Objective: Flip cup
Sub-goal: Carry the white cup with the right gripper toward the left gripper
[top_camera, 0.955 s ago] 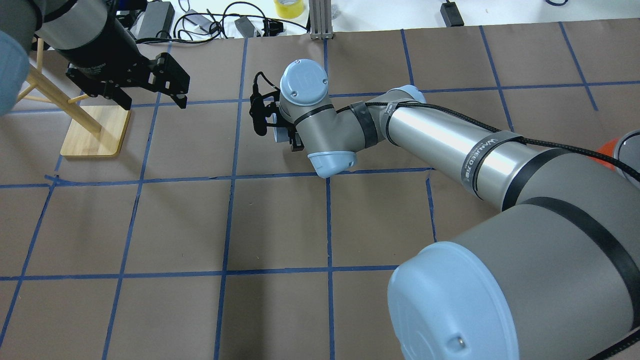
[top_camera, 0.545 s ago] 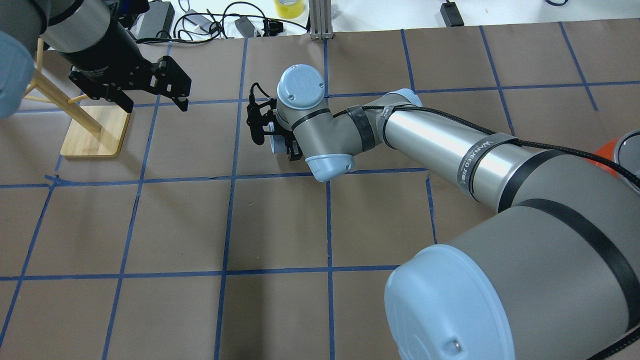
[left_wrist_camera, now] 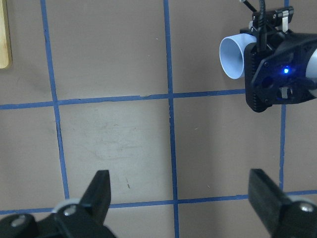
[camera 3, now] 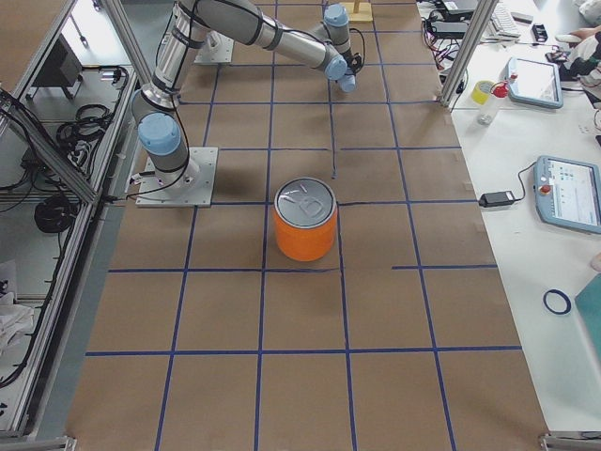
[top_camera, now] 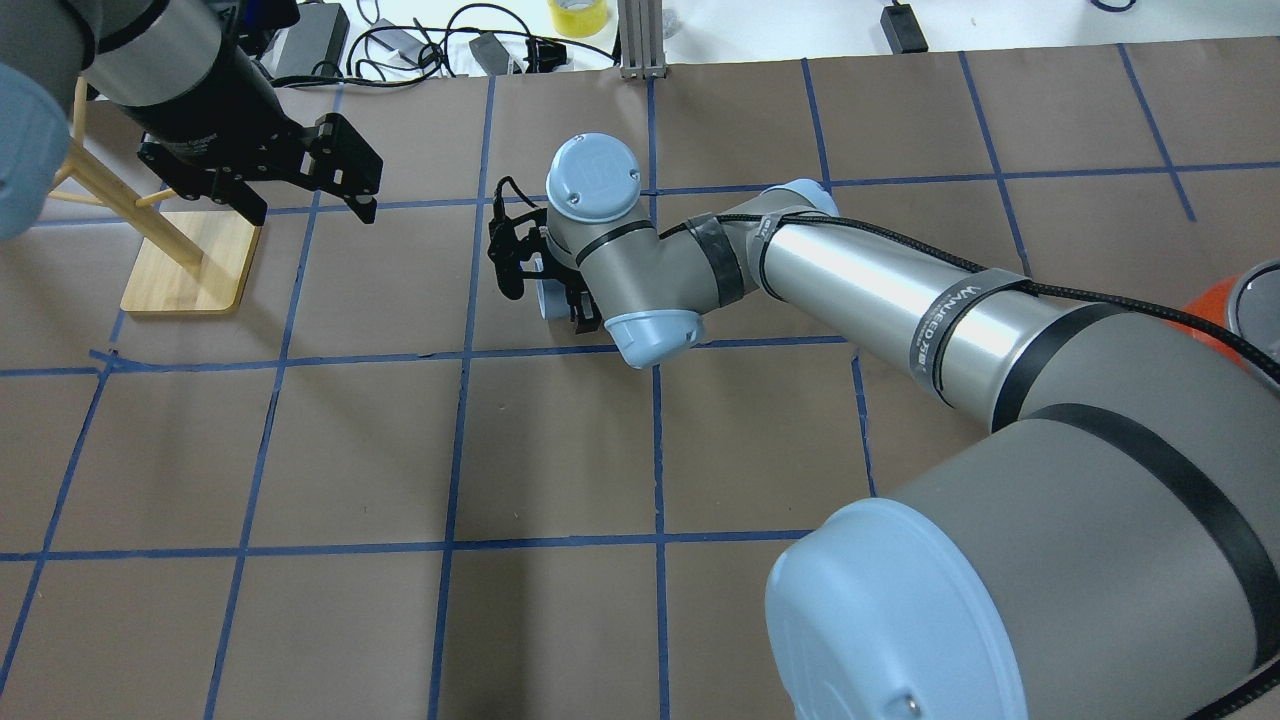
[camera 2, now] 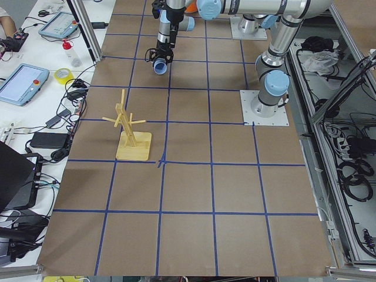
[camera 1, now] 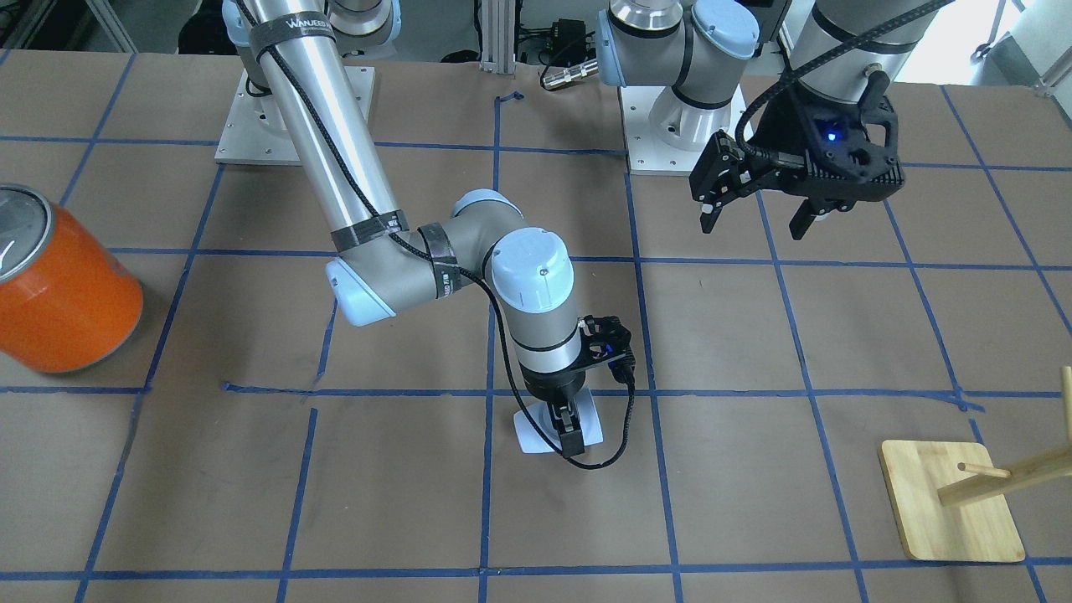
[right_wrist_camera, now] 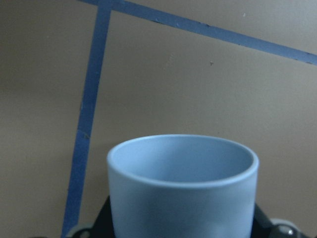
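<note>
The cup [camera 1: 536, 434] is a small pale blue-white tumbler. My right gripper [camera 1: 566, 429] is shut on it and holds it on its side low over the brown table. Its light blue mouth faces the left wrist camera's left [left_wrist_camera: 234, 55]. It fills the lower right wrist view [right_wrist_camera: 182, 186] between the dark fingers. It also shows in the overhead view [top_camera: 546, 297]. I cannot tell whether it touches the table. My left gripper [top_camera: 312, 211] is open and empty, hovering well apart from the cup, with its fingers [left_wrist_camera: 99, 191] spread.
A big orange can with a silver top [camera 1: 60, 280] stands on the right arm's side of the table. A wooden peg rack on a bamboo base [top_camera: 190, 262] stands by my left gripper. Cables and tape lie beyond the table's far edge [top_camera: 480, 45].
My right wrist has shifted a little to the left and turned, so more of the cup shows under it. My left gripper has barely moved and stays open.
</note>
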